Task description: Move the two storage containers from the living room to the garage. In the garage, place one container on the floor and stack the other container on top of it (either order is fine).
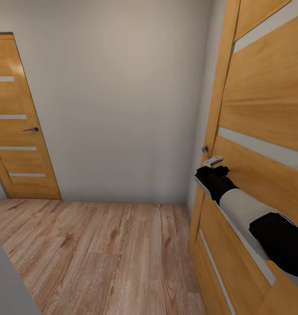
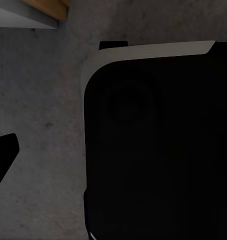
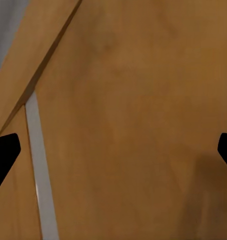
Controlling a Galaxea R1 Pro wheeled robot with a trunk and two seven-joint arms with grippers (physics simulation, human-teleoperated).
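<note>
At the end of a short hallway, head view: plain grey-white wall (image 1: pixel 122 96) straight ahead, light wood plank floor (image 1: pixel 100 253) under it. Big wooden door (image 1: pixel 262 131) on the right, close to the camera, orange-brown panels with pale horizontal strips, frame edge running top to bottom. Second door (image 1: pixel 17 122) of the same style sits in the far left of the back wall, closed, dark lever handle (image 1: pixel 31 129) on its right side. Grey wall corner cuts in at the bottom left.

Right arm (image 1: pixel 254 214) reaches in from the lower right, white forearm, black wrist, laid right along the near door face. Right gripper (image 1: pixel 213 162) is up at the door's metal handle (image 1: pixel 205 151), near the latch edge; contact not clear from here. Right wrist view: door panel and one pale strip close up, black fingertips (image 3: pixel 4 155) at opposite edges of the frame, so jaws are wide apart, nothing between them.

Left wrist view: dark speckled grey surface (image 2: pixel 43 100), a large black body with a pale rim (image 2: pixel 153 150) of the robot, bit of wood trim in one corner. One black left fingertip (image 2: pixel 3 150) at the frame edge; left jaws — cannot tell.

Storage containers: none visible in these frames.
</note>
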